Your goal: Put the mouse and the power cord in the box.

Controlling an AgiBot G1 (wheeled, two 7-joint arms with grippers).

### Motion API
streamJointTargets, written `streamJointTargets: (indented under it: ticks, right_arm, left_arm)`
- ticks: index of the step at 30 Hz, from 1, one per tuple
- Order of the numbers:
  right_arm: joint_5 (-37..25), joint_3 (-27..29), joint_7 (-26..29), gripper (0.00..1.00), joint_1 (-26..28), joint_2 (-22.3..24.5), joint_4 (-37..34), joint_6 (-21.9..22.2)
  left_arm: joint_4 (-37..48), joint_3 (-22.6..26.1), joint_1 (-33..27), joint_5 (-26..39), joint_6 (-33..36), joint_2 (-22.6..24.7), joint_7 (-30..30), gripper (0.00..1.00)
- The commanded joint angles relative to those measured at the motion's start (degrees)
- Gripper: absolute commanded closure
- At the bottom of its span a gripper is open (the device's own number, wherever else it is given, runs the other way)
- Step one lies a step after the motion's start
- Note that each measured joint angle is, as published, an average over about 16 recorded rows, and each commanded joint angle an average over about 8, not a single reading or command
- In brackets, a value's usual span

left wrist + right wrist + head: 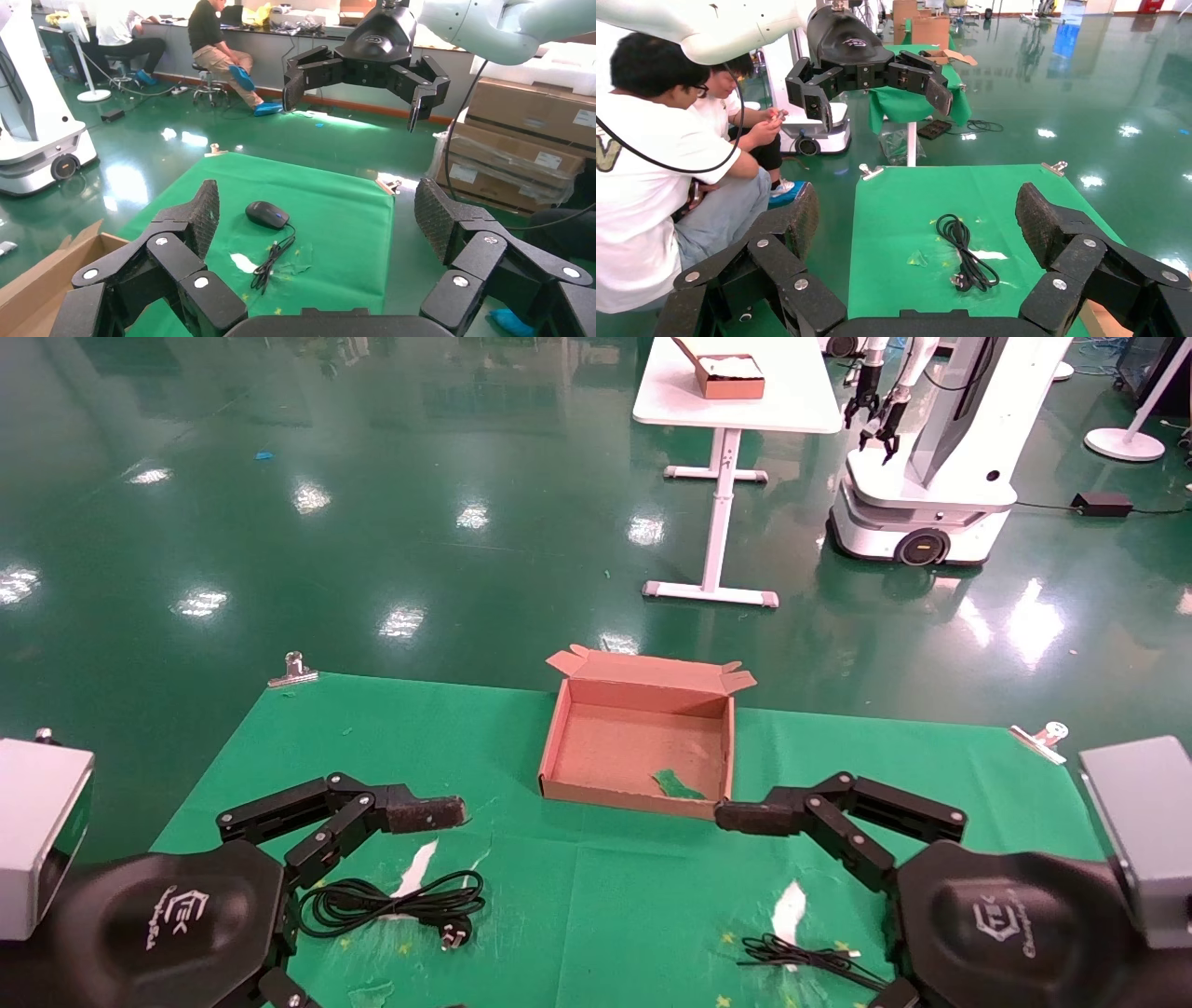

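**Nothing picked up, box waiting empty**

Plainly, neither item has been touched. The box [637,747] sits open at the far middle of the green tabletop [596,896], flaps folded back, holding only a green scrap [677,785], so either arm can reach it. The power cord [396,902] lies coiled on the robot's left, its plug toward the centre, just below the left pincer [316,225], which hovers with jaws spread wide and empty. The mouse [267,214] rests on the right side with its thin wire [808,958] bundled beside it; the right pincer [916,232] hangs above that area, likewise wide open and holding nothing. Each arm seems stationed over its own item, suggesting a split: left takes the cord, right the mouse.
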Motion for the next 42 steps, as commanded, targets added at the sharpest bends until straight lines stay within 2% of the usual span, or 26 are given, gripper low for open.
streamJointTargets:
  ticks: [1,11,16,19,22,26,30,33,40,42]
  right_arm:
    - [0.0,0.0,0.0,0.0,0.0,0.0,0.0,0.0]
    - [-0.26,-0.06,-0.1,0.0,-0.03,0.14,0.09,-0.1]
    - [-4.05,-1.32,-0.36,0.0,-0.11,1.5,0.46,-0.43]
    - [-8.83,-2.99,0.17,0.0,0.33,2.9,1.16,-0.52]
    - [-13.53,-4.62,1.47,0.0,1.17,4.09,1.96,-0.19]
    - [-18.45,-6.53,3.71,0.0,1.99,4.56,2.34,0.75]
    - [-21.97,-8.29,5.58,0.0,2.05,3.99,1.86,1.41]
    - [-23.16,-9.12,6.46,0.0,1.83,3.39,1.27,1.71]
    - [-23.27,-9.19,6.2,0.0,1.8,3.33,1.3,1.74]
    - [-23.51,-9.28,6.18,0.0,1.79,3.25,1.31,1.83]
  left_arm:
    - [0.0,0.0,0.0,0.0,0.0,0.0,0.0,0.0]
    - [-0.01,-0.01,0.01,-0.02,0.02,-0.01,0.01,0.0]
    - [-0.81,0.91,-0.34,2.59,0.12,-0.52,0.12,0.0]
    - [-2.19,3.67,-2.19,9.88,0.26,-1.01,-0.54,0.0]
    - [-3.34,8.21,-6.16,21.27,0.36,-0.32,-2.9,0.0]
    - [-3.64,14.57,-12.56,37.04,0.19,3.01,-7.06,0.0]
    - [-3.86,18.18,-16.25,46.91,0.07,5.64,-9.47,0.0]
    - [-4.03,19.07,-17.25,50.05,0.32,6.34,-10.21,0.0]
    - [-3.23,19.23,-17.55,50.4,0.47,6.61,-9.86,0.0]
    - [-2.86,19.86,-18.03,52.28,0.32,7.1,-9.95,0.0]
